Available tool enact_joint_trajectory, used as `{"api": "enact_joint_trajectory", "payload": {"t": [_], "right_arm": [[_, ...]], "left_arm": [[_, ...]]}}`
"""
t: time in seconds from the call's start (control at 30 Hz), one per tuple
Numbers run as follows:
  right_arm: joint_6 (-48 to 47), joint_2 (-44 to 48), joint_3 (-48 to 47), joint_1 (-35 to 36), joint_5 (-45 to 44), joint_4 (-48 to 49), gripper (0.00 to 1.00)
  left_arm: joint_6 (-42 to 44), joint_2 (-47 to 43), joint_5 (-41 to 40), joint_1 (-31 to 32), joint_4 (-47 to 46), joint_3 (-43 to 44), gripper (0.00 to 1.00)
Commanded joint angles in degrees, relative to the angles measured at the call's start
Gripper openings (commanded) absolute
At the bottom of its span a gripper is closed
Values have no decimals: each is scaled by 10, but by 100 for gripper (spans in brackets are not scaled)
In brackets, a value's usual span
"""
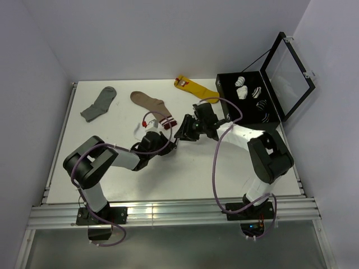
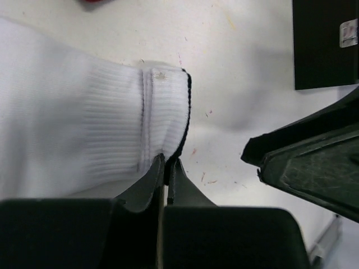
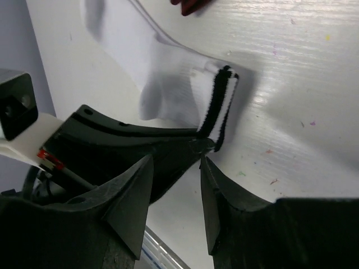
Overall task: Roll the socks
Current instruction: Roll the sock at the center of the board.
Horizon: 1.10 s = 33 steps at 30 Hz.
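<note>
We see socks (image 2: 84,123) lying just beside brown sock (image 1: 150,103), on its arm-base side. We note left gripper (image 2: 166,165) clamped tight on socks' dark-edged cuff. Right gripper (image 3: 176,159), also near brown sock, half open, empty, just short of that cuff.

socks (image 2: 67,129): ribbed knit cloth | table (image 2: 241,67): matt, speckled | left pincer (image 2: 166,168): matt plastic

The socks (image 2: 73,129) lie in the middle of the bench (image 1: 185,174), 3 other socks (image 1: 150,105) behind along its far edge, a case (image 1: 247,95) at its far right corner.
</note>
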<state>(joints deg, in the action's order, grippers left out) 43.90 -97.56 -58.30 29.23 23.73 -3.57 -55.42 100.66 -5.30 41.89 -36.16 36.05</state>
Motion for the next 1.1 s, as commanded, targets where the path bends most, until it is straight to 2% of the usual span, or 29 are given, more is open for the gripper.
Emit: {"api": "enact_joint_trajectory", "payload": {"t": [0.0, 0.17, 0.3, 0.53, 1.07], "right_arm": [[16, 9, 30, -15, 16, 74, 47], [24, -24, 48, -19, 21, 146, 47], [30, -61, 49, -22, 36, 201, 47], [37, -113, 46, -23, 65, 240, 46], [49, -178, 54, -18, 114, 305, 45]], "left_arm": [[-54, 12, 78, -22, -5, -25, 0], [-101, 10, 108, -46, -36, -53, 0], [-140, 24, 138, -67, -96, -84, 0], [-206, 66, 186, -101, -198, -124, 0], [-209, 92, 220, -109, -182, -100, 0]]}}
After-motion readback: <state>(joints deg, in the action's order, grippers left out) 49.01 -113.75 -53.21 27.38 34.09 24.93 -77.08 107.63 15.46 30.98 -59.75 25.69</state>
